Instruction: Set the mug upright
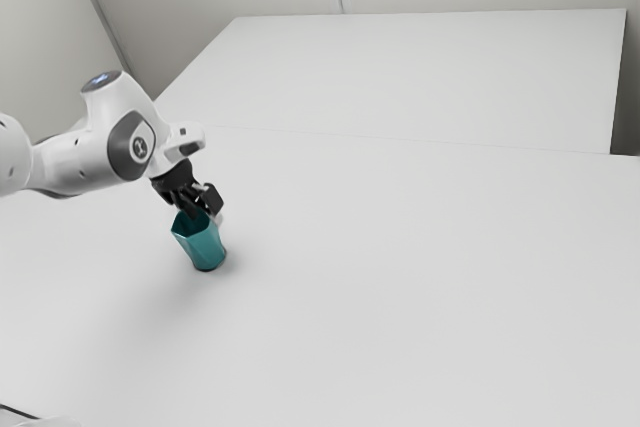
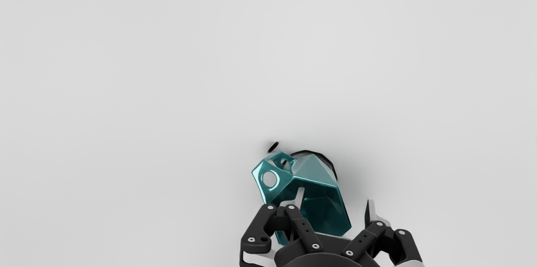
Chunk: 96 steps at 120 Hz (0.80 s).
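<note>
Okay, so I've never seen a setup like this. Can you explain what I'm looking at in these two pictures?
It's a computer simulation of a white robot arm with a black two-finger gripper on its end. The exterior view is taken from beside the arm, which reaches in from that view's left. The wrist view comes from a camera on the arm's own hand, looking past its fingers.

On the pale table is a teal mug, its mouth toward the gripper. I can't tell whether it stands quite level. Nothing is held: the gripper is open, with one finger inside the mug's mouth and the other outside, a gap away from its wall.
</note>
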Available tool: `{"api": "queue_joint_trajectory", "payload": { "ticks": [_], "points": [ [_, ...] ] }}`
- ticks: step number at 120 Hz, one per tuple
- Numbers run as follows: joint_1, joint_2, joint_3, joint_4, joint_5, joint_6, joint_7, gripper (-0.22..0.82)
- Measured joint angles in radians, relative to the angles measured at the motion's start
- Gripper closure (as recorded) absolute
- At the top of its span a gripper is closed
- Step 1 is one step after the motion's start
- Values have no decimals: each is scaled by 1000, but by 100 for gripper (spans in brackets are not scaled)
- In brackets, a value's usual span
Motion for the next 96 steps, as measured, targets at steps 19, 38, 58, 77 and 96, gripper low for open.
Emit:
{"api": "queue_joint_trajectory", "payload": {
  "ticks": [19, 38, 58, 77, 96],
  "points": [
    [3, -9, -1, 39, -27, -89, -25, 22],
    [10, -31, -1, 95, -52, -184, -59, 21],
    [11, -47, -1, 203, -55, -330, -121, 16],
    [-101, 13, 76, 430, -15, -504, -183, 8],
    [-461, 232, 314, 852, 135, -694, -230, 4]
  ]
}}
